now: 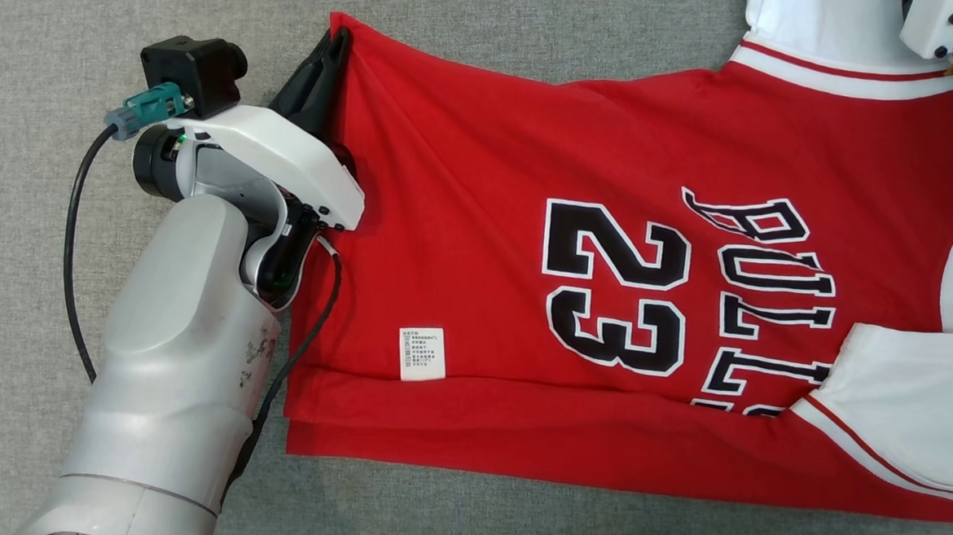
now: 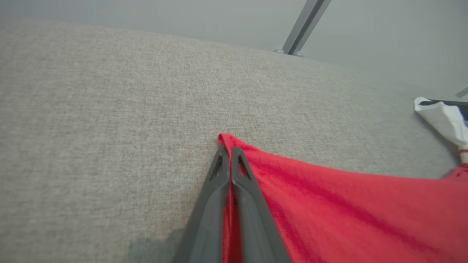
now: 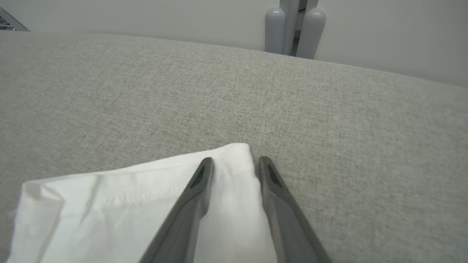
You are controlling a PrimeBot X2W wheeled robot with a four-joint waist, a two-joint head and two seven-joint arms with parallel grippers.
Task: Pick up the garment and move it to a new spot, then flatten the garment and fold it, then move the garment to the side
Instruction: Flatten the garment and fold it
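Head view gave me the red jersey (image 1: 475, 243) spread mostly flat on the grey bench (image 1: 27, 87), number 23 facing up, its near edge doubled over, a white care label (image 1: 421, 353) close to the hem. My left gripper (image 2: 229, 150) had its fingers (image 2: 208, 212) pinched together on the far hem corner. My right gripper (image 3: 234, 160) had its fingers (image 3: 190, 208) narrowly apart, a white sleeve (image 3: 109, 204) corner between them on the bench.

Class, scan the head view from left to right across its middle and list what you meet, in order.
Black cable → left forearm → then, on the jersey: care label → number 23 → BULLS lettering → white sleeve.
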